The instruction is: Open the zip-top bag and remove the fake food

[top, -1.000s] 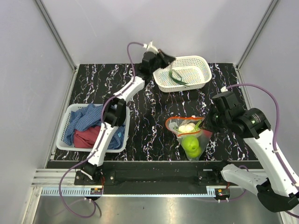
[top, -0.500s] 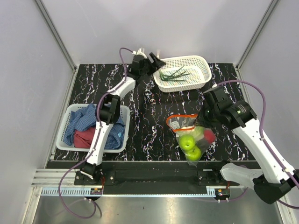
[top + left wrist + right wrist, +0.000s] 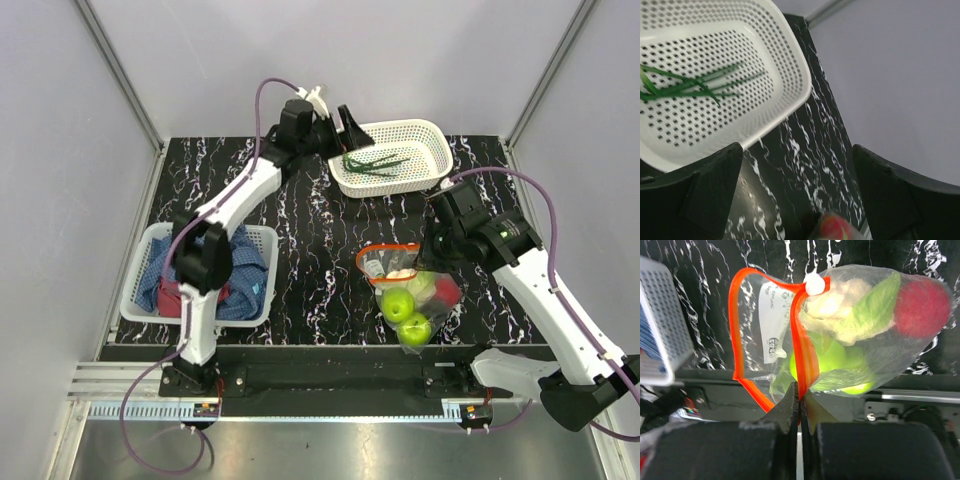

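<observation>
Biggest worry is an arm clash: the right arm (image 3: pixel 520 255) hangs over the right side of the bag (image 3: pixel 380 268), so the left arm (image 3: pixel 240 195) can only come in from the left or far side, and a straight-in path would likely bump it. The bag hangs above the bench (image 3: pixel 300 260) close to the near edge, mouth facing the far side, gaping but creased. The right pincer (image 3: pixel 799 402) is clamped on one lip of the orange zip strip (image 3: pixel 799 340) and nothing else. That hold looks thin, so a tug on the contents could pull the strip free or fold the mouth shut. The load is mostly round: green fruits (image 3: pixel 832 357), a cabbage piece (image 3: pixel 860 315) and a red piece (image 3: pixel 921 300), all inside. Tip the bag and they could roll, probably off the near edge. The left pincer (image 3: pixel 796 155) is spread wide, holding nothing, beside the far basket (image 3: pixel 801 80) and well apart from the bag. The near basket (image 3: pixel 135 275) with cloths (image 3: pixel 200 255) sits off to the left, no obstruction. An onion (image 3: pixel 695 87) lies in the far basket.
</observation>
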Available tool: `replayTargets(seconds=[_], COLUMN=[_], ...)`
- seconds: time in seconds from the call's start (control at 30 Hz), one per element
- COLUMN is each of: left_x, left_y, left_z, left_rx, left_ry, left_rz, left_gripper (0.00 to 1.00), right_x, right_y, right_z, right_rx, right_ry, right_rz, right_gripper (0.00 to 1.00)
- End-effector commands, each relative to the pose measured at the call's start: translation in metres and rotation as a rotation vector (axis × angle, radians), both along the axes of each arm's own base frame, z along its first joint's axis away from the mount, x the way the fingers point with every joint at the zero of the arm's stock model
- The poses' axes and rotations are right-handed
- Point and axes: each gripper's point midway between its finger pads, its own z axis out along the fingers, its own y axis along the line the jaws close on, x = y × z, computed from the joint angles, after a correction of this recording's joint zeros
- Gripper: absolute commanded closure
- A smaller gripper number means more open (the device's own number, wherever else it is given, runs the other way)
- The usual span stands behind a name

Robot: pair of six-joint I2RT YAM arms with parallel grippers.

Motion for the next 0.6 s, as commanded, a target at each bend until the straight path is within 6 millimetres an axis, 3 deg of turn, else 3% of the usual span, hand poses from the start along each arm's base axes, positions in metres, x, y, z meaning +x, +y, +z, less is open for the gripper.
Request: replayTargets(seconds=[0.0, 0.03, 0.07, 0.1, 0.2, 0.23, 0.27, 0.4, 0.43, 0.5, 0.53, 0.57], left_x=[-0.108, -0.133, -0.158, -0.174, -0.225, -0.239, -0.249, -0.283, -0.288, -0.301, -0.300, -0.303], left_y=[-0.005, -0.014, -0.008, -0.009, -0.012, -0.015, -0.014, -0.029, -0.037, -0.047, -0.053, -0.052], left_z=[0.063, 0.060, 0.081, 0.063, 0.058, 0.043, 0.034, 0.008, -0.007, -0.016, -0.032, -0.036], left_rx=[0.089, 0.109, 0.095, 0.123, 0.138, 0.151, 0.157, 0.184, 0.207, 0.217, 0.252, 0.280], left_ry=[-0.126, -0.131, -0.166, -0.127, -0.085, -0.027, 0.011, 0.084, 0.119, 0.168, 0.185, 0.196], left_rz=[-0.143, -0.185, -0.199, -0.221, -0.287, -0.303, -0.317, -0.426, -0.452, -0.526, -0.555, -0.568], left_gripper=[0.11, 0.15, 0.18, 0.21, 0.35, 0.40, 0.48, 0.55, 0.57, 0.63, 0.64, 0.64], right_x=[-0.007, -0.007, -0.007, -0.006, -0.004, -0.004, -0.003, -0.003, -0.003, -0.004, -0.005, -0.005], right_y=[0.005, 0.007, 0.010, 0.016, 0.035, 0.041, 0.046, 0.065, 0.068, 0.070, 0.070, 0.069], right_z=[0.012, 0.010, 0.009, 0.009, 0.019, 0.023, 0.026, 0.031, 0.031, 0.029, 0.029, 0.029], right_rx=[0.003, 0.006, 0.009, 0.034, 0.132, 0.162, 0.189, 0.277, 0.287, 0.300, 0.301, 0.301], right_ry=[-0.032, -0.027, -0.031, -0.037, -0.065, -0.076, -0.086, -0.084, -0.081, -0.061, -0.060, -0.062], right_rz=[0.155, 0.176, 0.202, 0.222, 0.269, 0.283, 0.290, 0.351, 0.359, 0.363, 0.364, 0.355], right_gripper=[1.00, 1.00, 1.00, 1.00, 1.00, 1.00, 1.00, 1.00, 1.00, 1.00, 1.00, 1.00])
